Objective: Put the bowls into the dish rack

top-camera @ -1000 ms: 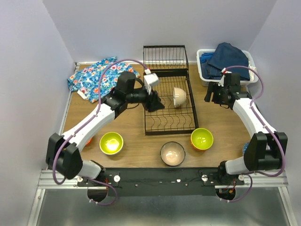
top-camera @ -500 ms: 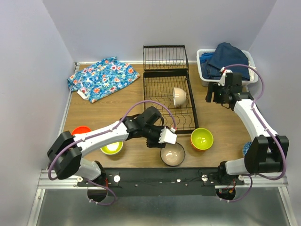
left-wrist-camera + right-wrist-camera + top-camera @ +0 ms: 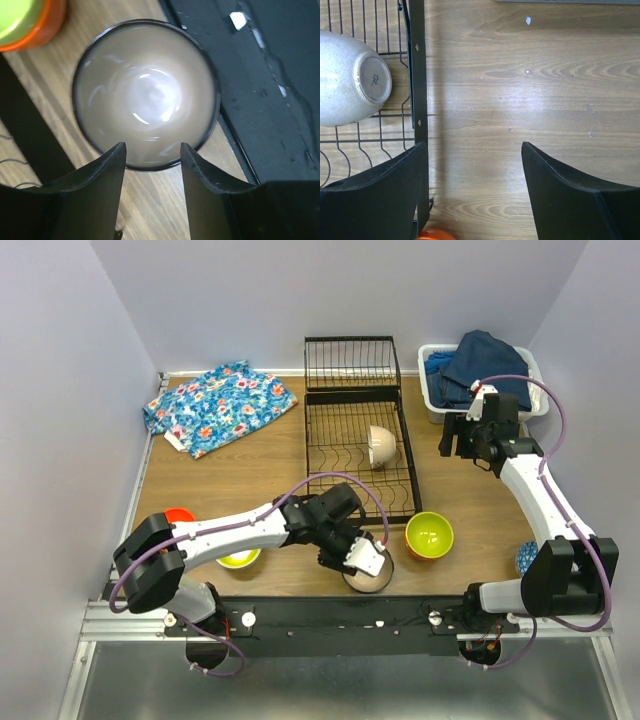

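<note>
The left gripper (image 3: 152,146) hangs with its jaws spread over the left rim of a round beige bowl with a dark rim (image 3: 145,90) and pinches nothing; whether its fingers (image 3: 107,170) touch that rim cannot be told. This bowl sits on the wooden table (image 3: 270,470) close to its near edge, just beside the black base rail (image 3: 280,100), with bare wood between it and the large black wire dish rack (image 3: 340,430) farther back. An orange bowl with a lime-green inside (image 3: 429,535) stands near it on the right, apart from it. A yellow-green bowl (image 3: 240,560) shows partly under the left arm, and a red-orange bowl (image 3: 178,515) sits near the table's left edge. In the rack a speckled off-white bowl (image 3: 345,80) leans on its side by the right-hand wires. The right gripper (image 3: 473,147) hovers, jaws wide apart and holding nothing, above bare wood just right of the rack's side bar. A blue-white patterned bowl (image 3: 522,558) is half hidden behind the right arm at the right edge. A floral cloth (image 3: 218,405) lies at the far left, and a white plastic bin (image 3: 428,390) of blue clothes stands at the far right.
</note>
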Controlling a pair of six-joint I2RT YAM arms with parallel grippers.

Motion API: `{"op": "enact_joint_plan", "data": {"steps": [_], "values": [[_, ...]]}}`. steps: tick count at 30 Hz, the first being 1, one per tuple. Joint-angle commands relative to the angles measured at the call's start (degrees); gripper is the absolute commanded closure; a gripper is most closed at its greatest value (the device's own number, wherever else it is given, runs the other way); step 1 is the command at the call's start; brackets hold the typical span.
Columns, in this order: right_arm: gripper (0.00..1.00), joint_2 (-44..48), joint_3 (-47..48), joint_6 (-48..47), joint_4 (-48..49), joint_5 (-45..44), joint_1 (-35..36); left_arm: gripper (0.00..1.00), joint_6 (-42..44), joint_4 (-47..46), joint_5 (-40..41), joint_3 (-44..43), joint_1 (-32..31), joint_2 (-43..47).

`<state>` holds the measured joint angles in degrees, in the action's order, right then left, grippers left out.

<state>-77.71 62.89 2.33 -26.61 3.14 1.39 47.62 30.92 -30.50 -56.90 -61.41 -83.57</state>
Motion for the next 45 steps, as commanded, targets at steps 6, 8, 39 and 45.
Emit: {"op": "enact_joint_plan", "data": {"steps": [6,8,39,45], "values": [[0.16,1.9,-0.1,-0.3,0.9,1.6,-0.4,0.46,4.9,4.6,0.0,-0.1,-4.7,1.2],[0.16,2.7,-0.5,-0.1,0.9,1.7,-0.4,0.47,5.4,4.2,0.4,0.2,-5.4,0.9],[0.16,4.2,-2.8,1.4,1.1,2.3,-0.5,1.0,9.6,2.5,6.3,3.4,-8.0,1.8],[0.17,3.0,-1.3,0.6,-0.7,1.5,-0.5,1.0,14.9,14.8,-0.9,-1.6,-2.6,11.2]]}}
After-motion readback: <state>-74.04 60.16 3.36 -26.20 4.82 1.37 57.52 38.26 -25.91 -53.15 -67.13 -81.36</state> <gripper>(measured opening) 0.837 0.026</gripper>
